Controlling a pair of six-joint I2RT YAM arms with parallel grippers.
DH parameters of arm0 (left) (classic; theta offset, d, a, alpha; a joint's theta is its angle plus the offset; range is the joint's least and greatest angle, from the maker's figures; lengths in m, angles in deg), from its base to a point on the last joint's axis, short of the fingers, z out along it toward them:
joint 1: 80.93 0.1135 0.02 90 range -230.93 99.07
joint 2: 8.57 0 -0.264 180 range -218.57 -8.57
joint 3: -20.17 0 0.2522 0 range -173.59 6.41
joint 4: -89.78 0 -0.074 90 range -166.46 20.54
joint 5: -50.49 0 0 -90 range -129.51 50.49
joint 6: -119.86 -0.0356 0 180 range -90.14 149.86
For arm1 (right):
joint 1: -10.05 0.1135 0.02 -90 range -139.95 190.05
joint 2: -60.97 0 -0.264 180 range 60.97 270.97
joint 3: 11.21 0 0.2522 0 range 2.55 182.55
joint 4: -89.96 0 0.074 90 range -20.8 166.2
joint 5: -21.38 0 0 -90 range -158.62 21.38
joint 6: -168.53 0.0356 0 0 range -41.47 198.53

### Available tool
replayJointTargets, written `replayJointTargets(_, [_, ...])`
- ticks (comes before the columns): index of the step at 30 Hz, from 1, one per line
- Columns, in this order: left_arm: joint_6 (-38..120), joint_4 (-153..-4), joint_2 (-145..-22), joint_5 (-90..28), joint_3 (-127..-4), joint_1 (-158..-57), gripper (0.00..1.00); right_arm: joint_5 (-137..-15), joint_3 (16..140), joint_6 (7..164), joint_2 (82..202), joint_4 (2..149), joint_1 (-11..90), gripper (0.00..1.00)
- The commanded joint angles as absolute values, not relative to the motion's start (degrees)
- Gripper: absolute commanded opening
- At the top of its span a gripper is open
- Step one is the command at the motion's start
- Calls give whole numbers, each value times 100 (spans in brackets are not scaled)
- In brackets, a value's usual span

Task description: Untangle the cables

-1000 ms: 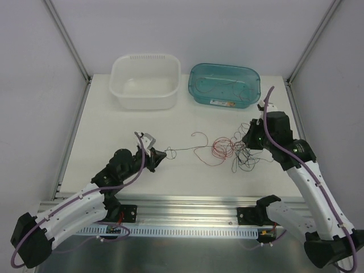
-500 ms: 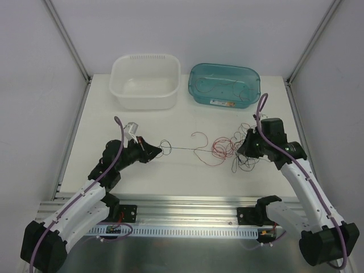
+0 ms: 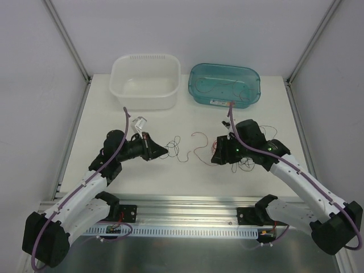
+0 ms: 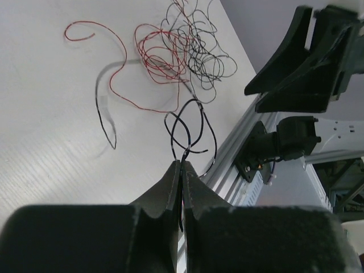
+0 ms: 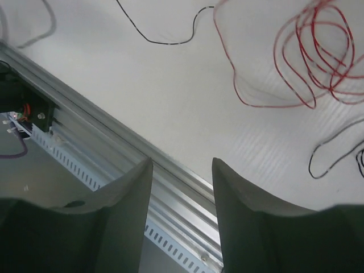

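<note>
The cables lie mid-table: a thin black cable [image 3: 173, 148] curls in loose loops, a red cable [image 3: 198, 135] hooks beside it, and a red and black tangle [image 3: 243, 164] sits partly under the right arm. My left gripper [image 3: 164, 152] is shut on the end of the black cable [image 4: 190, 122], which runs out between its closed tips [image 4: 182, 162]. The red coils [image 4: 156, 57] and black snarl [image 4: 202, 42] lie farther off. My right gripper [image 3: 216, 158] hovers over the tangle's left side, open [image 5: 182, 162], nothing between its fingers. Red loops [image 5: 318, 51] lie to its right.
A white tub [image 3: 145, 98] and a teal bin [image 3: 224, 98] holding a few thin wires stand at the back. The aluminium rail [image 5: 170, 187] along the table's near edge runs well in front of the right gripper. White walls enclose three sides.
The right gripper has opened, let go, and swung left over the tangle. The black cable, taut before, now hangs slack in loops. The left gripper rose slightly and turned, still shut.
</note>
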State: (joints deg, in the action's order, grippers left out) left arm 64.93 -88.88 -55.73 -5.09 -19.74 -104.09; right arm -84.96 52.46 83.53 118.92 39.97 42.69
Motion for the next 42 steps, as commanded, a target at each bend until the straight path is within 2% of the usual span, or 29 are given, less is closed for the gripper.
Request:
replayJointTargets(1, [6036,-8701,-5594,48,-2207,-10378,0,-8321,5871,8574,11696,4613,4617,51])
replayJointTargets(3, [5853,-8569,-5533,92,-2251,-10378,0,-8505,6082,8705,11625,4946,4792,54])
replayJointTargets(8, [5597,-8349,-5436,355,-2409,-10378,0,-8848,6425,8978,12028,5580,5214,54])
replayJointTargets(20, [5394,-8138,-5331,418,-2620,-10378,0,-8945,6619,9531,13347,6731,6023,41])
replayJointTargets(33, [5315,-8085,-5094,356,-2550,-10378,0,-8514,6584,9681,13884,6758,6226,30])
replayJointTargets(42, [5254,-7971,-5093,216,-2418,-10378,0,-7856,6531,9523,13506,6258,6235,31])
